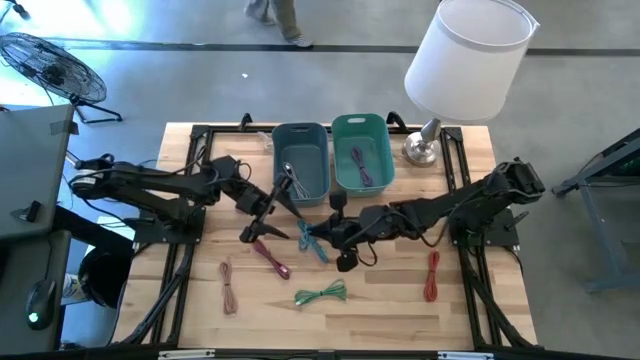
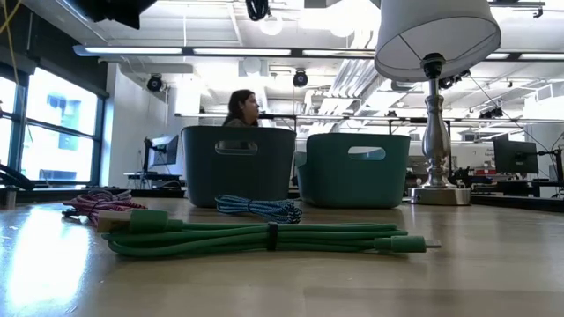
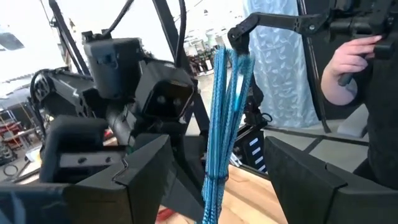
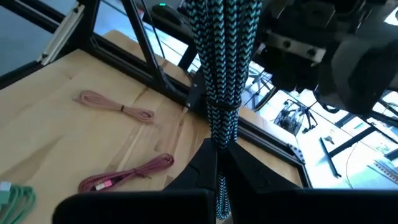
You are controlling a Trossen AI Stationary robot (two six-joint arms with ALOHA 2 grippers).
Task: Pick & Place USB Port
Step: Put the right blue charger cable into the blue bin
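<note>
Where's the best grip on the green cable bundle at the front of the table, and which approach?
Judging by its pose, take the green cable at its middle, where a dark tie cinches the strands, coming straight down from above. It lies flat on the table, so a side approach finds little to hold, and the loose looped ends would likely slip or fan out. Fingers should close across the bundle, not along it.

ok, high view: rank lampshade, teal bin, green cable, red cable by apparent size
1. lampshade, though it sits nearer the camera, so that is partly perspective
2. teal bin
3. green cable and red cable look alike, so no ranking between them
</note>
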